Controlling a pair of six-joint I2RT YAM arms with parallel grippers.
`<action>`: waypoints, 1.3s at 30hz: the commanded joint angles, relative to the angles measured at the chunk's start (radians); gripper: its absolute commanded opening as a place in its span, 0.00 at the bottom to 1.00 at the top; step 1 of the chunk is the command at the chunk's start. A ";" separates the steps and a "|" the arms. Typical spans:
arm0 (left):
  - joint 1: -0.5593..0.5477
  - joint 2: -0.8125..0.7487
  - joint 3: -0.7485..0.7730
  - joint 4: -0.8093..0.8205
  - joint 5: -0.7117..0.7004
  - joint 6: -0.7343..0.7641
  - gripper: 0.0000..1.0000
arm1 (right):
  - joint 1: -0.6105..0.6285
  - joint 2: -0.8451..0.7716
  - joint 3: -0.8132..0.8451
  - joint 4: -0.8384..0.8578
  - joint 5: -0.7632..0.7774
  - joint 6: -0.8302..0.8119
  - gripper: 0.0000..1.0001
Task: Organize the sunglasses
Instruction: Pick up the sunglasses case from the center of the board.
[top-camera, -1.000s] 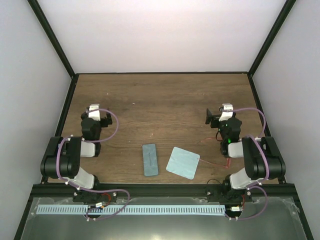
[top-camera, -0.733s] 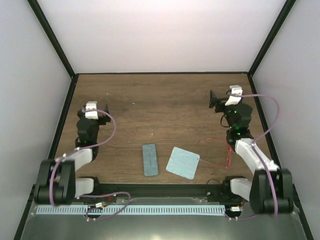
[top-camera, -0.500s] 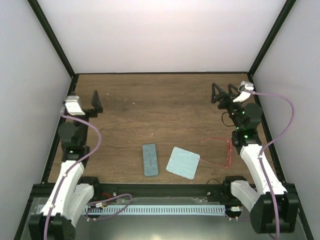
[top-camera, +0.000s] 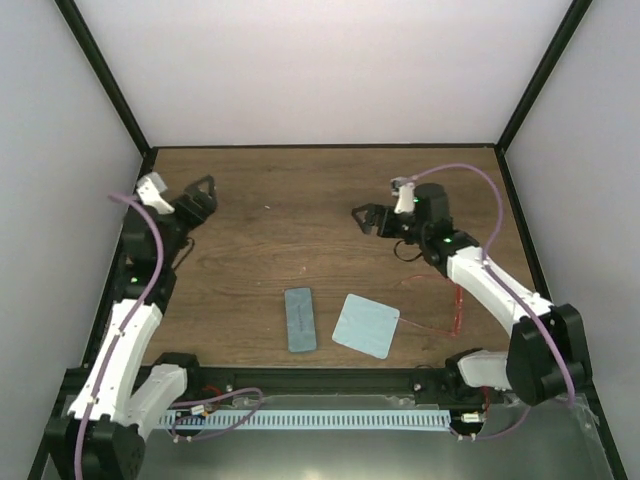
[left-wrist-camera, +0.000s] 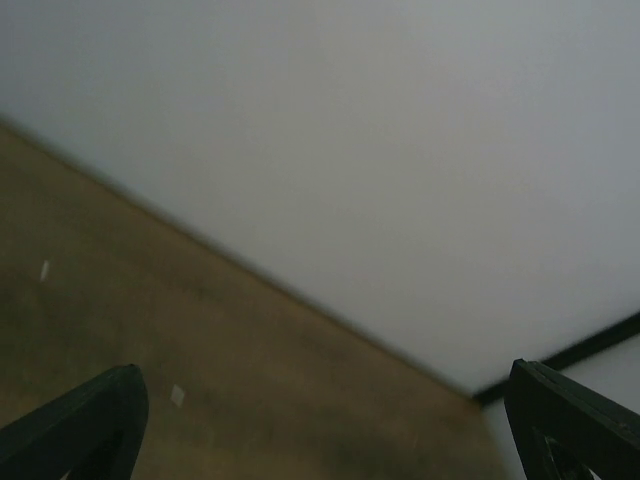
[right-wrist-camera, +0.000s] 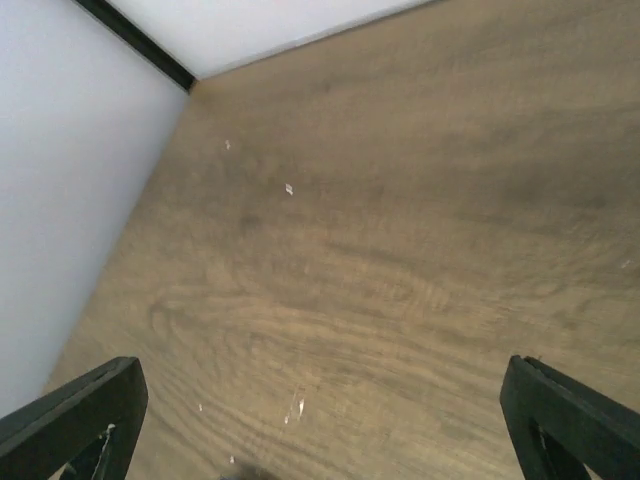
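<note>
The sunglasses are lying on the desk near its front right corner, a very thin red frame just to the right of the pale blue cloth. One slender arm is reaching toward the cloth's right corner, though I cannot tell whether it is touching. Part of the frame is sitting hidden under the right arm, which is stretching over it toward the middle of the desk.

The cloth is lying flat, turned a little so that one corner is pointing at the front edge. Just to its left, apart from it, the blue-grey case is lying closed, its long side running front to back.

The right jaws are hanging wide open above bare wood, right of centre and well behind the cloth, holding nothing. In the right wrist view only the two dark fingertips are showing, at the bottom corners, with plain brown boards and a few pale specks between them.

The left arm is rising along the left edge of the desk, and the left jaws are standing open at the far left, well apart from the case, gripping nothing. The left wrist view is blurred and is taking in mostly the white wall.
</note>
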 joint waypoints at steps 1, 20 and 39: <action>-0.076 0.024 -0.101 -0.025 0.027 -0.033 1.00 | 0.217 0.079 0.150 -0.216 0.295 -0.084 1.00; -0.454 0.270 -0.091 -0.077 -0.410 0.076 1.00 | 0.126 -0.160 -0.134 -0.061 0.441 0.067 0.89; -0.453 0.393 -0.031 -0.149 -0.500 0.060 1.00 | 0.657 0.369 0.236 -0.314 0.693 -0.002 0.98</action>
